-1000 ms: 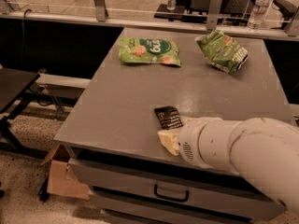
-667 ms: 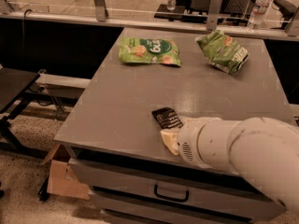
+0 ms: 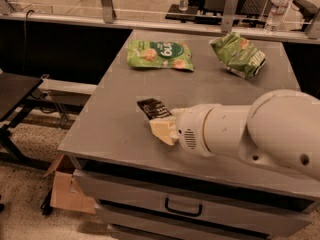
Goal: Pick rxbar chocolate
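Rxbar chocolate (image 3: 154,109), a thin black wrapper, is held just above the smooth grey bench (image 3: 112,129) in my gripper (image 3: 164,132), its long axis slanting away far-left. I am failing to tell whether the gripper is open or closed. Beyond, two crinkly green snack bags (image 3: 160,55) are resting.

Low in the middle of the frame, the white arm (image 3: 250,129) reaches in from the right across a grey table (image 3: 110,129). Its cream-coloured gripper (image 3: 162,130) sits at the lower right end of the rxbar chocolate (image 3: 153,108), which it holds just above the table. Two green snack bags (image 3: 160,55) (image 3: 239,55) lie well apart toward the top. A cardboard box (image 3: 67,191) stands on the floor at lower left.
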